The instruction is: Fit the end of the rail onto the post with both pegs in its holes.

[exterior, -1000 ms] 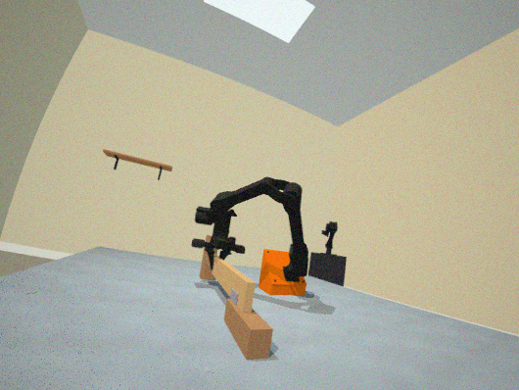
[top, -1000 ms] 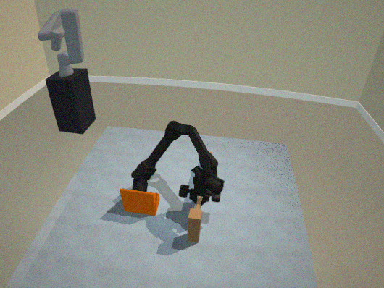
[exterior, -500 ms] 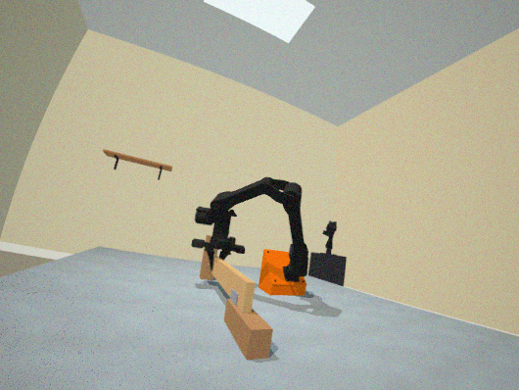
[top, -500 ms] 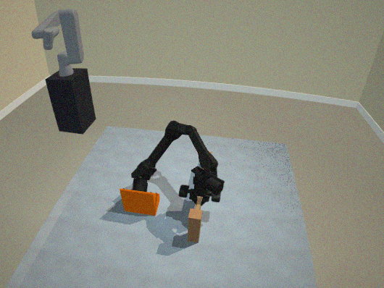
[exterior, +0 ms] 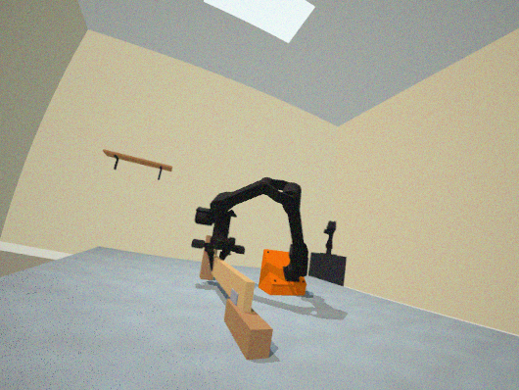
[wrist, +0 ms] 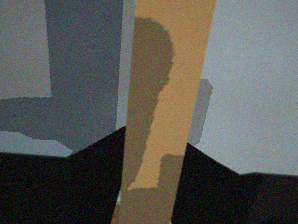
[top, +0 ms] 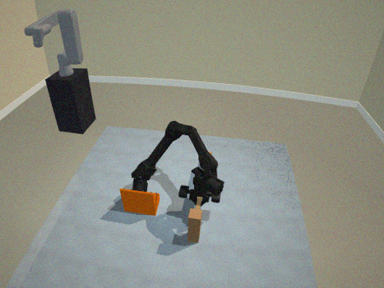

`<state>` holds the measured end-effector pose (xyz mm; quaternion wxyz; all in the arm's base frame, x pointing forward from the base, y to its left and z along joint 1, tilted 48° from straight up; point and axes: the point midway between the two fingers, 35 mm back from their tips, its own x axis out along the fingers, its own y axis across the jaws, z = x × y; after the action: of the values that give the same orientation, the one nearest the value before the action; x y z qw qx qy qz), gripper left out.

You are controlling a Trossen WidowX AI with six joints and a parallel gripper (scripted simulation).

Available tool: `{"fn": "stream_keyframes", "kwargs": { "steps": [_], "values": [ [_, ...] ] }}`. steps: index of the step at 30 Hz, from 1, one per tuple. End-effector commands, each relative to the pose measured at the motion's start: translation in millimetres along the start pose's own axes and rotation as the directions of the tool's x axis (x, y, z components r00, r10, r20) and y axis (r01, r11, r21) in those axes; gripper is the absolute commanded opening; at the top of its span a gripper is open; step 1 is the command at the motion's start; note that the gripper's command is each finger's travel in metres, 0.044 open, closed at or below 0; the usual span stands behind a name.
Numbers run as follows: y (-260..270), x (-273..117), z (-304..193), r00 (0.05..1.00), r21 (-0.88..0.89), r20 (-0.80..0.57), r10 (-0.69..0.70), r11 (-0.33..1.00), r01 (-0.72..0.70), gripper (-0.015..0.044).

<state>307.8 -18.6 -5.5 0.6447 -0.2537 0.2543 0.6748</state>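
Held the bed rail (top: pixel 199 201) (exterior: pixel 235 280) (wrist: pixel 185 75) pinched in the claw (top: pixel 200 202) (exterior: pixel 213 266) (wrist: pixel 145 135), near end beside the post (top: pixel 194 228) (exterior: pixel 205 265), far end at the footboard block (exterior: pixel 259 335), well apart from the post. Risked jammed pegs through tilt, or leaving the bracket (exterior: pixel 234 297) through overpushing. Counted one rail, post, block, bracket and claw; couldn't count pegs

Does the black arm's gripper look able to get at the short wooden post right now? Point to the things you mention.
Probably not: its gripper (top: pixel 200 203) (exterior: pixel 213 267) is shut on the long pale wooden rail (exterior: pixel 232 280) (wrist: pixel 175 75). The short wooden post (top: pixel 194 226) (exterior: pixel 206 265) stands close by, but the fingers would likely have to release first.
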Motion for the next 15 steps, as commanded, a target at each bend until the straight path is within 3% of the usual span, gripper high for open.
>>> {"fn": "stream_keyframes", "kwargs": {
  "steps": [1,15],
  "values": [
    [-0.3,-2.4,-3.2,1.000,-0.003,-0.004,-0.006,1.000,0.006,0.0000],
    [-0.8,-4.4,-6.9,1.000,-0.003,-0.004,-0.006,1.000,0.006,0.0000]
  ]
}}
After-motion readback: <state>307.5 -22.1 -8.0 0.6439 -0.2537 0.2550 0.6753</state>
